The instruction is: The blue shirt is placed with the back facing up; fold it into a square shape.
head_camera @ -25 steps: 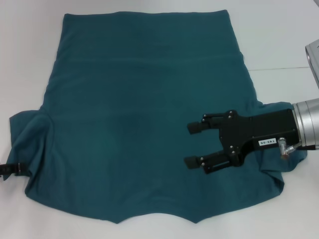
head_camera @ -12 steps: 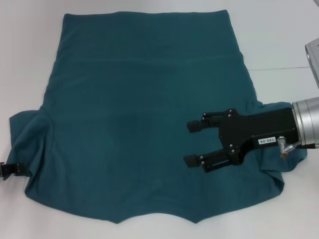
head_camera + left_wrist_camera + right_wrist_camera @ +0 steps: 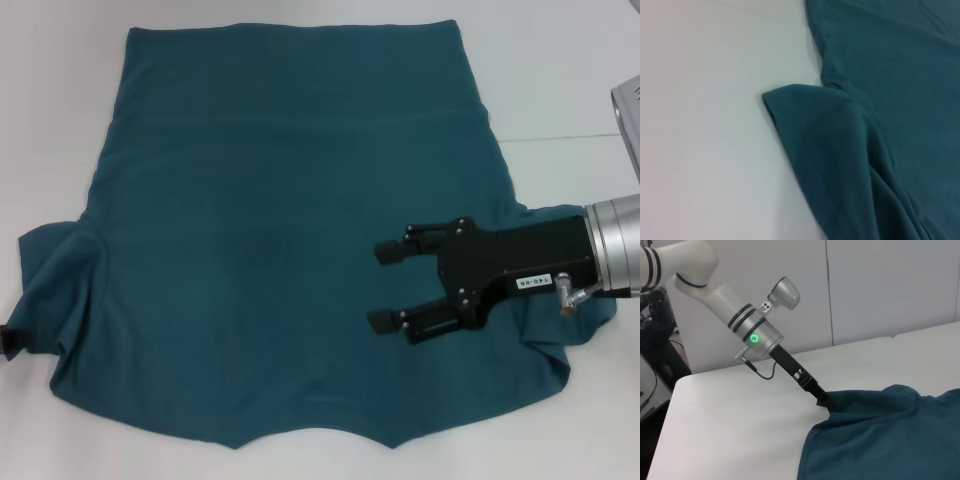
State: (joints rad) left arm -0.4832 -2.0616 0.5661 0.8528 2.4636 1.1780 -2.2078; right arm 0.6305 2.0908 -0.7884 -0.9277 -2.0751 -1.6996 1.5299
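Your left gripper point(image 3: 8, 342) is closing on the shirt point(image 3: 270, 230) sleeve at the bench's point(image 3: 560, 60) left edge. Right gripper point(image 3: 385, 287) hovers spread over the shirt's right side.

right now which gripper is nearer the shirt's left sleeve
Left. The left gripper sits at the edge of the left sleeve of the blue shirt. The right gripper is open over the shirt's right side, across the body from that sleeve.
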